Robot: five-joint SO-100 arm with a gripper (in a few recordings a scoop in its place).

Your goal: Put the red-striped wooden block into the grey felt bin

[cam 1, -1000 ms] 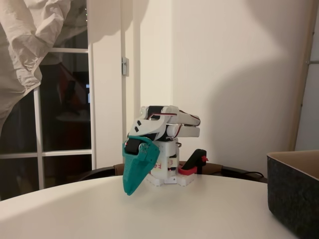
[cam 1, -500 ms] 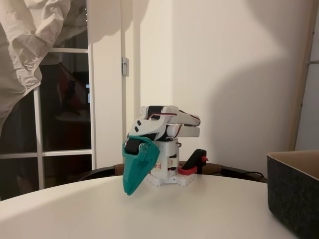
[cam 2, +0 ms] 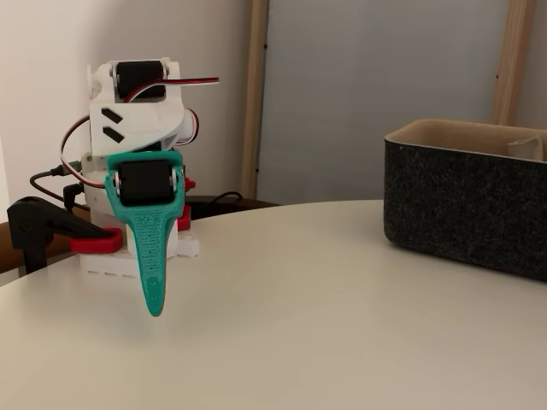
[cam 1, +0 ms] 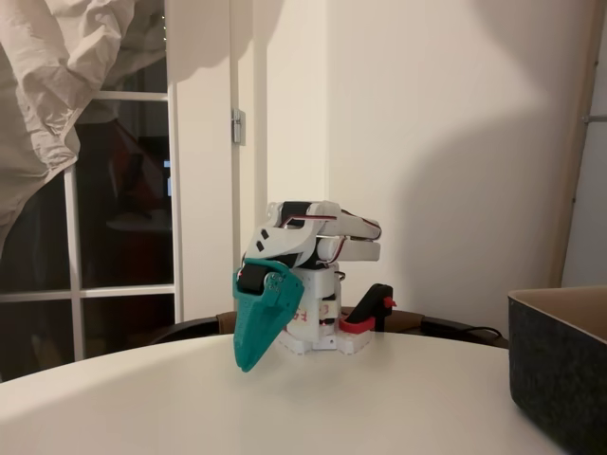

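Observation:
The white arm is folded low over its base at the back of the round white table. Its teal gripper hangs tip-down just above the tabletop, jaws together with nothing between them; in the other fixed view the gripper looks like one thin blade. At the right edge of both fixed views stands the grey felt bin, dark and fuzzy outside and tan inside, well to the right of the gripper. The red-striped wooden block is out of view.
A black clamp with red pads fixes the base to the table's far edge. Cables run behind the base. A pale thing shows inside the bin's rim. Bare tabletop lies between gripper and bin.

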